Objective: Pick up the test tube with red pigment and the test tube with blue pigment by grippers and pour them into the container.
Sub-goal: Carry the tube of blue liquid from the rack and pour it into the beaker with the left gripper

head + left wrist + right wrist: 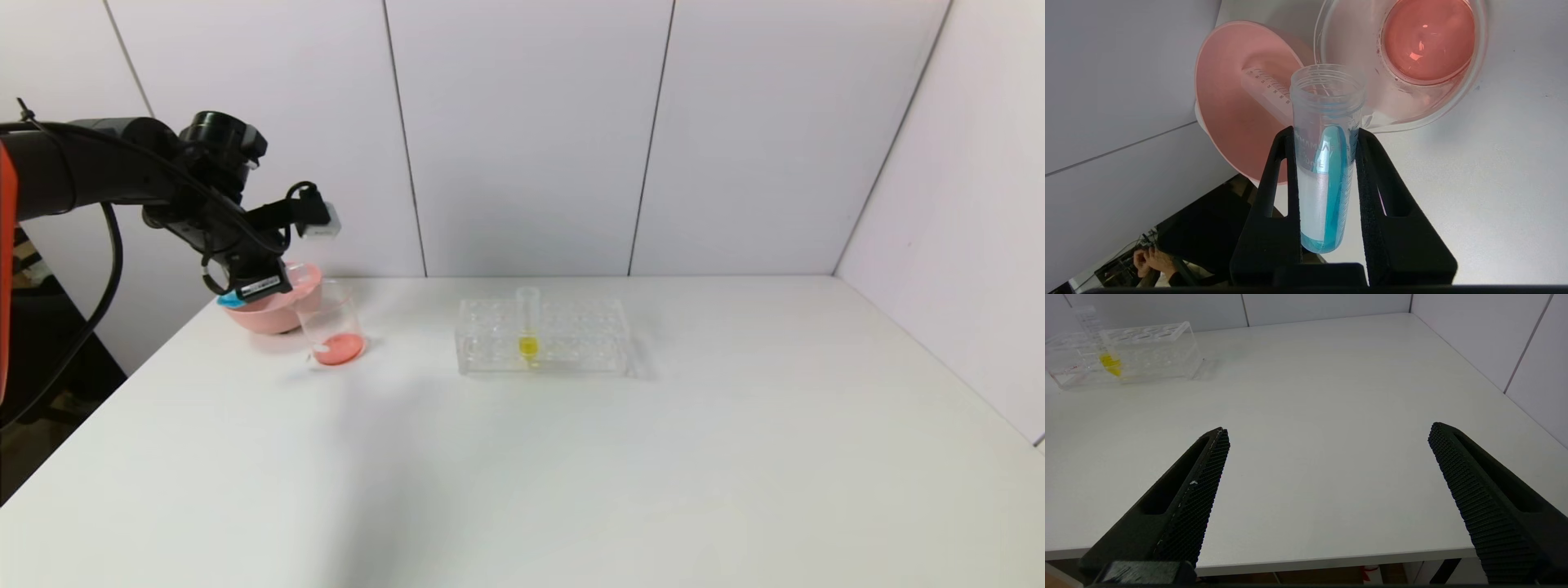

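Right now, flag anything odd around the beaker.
A tube lies on its side inside the pink bowl rather than in the rack. Nothing looks spilled; the left pincer holds the blue tube near the beaker.

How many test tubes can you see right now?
3: blue tube in the left gripper, an emptied one lying in the pink bowl, yellow tube in the rack.

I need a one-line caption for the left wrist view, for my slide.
Left gripper holds the blue tube tilted beside the beaker of red liquid and the pink bowl.
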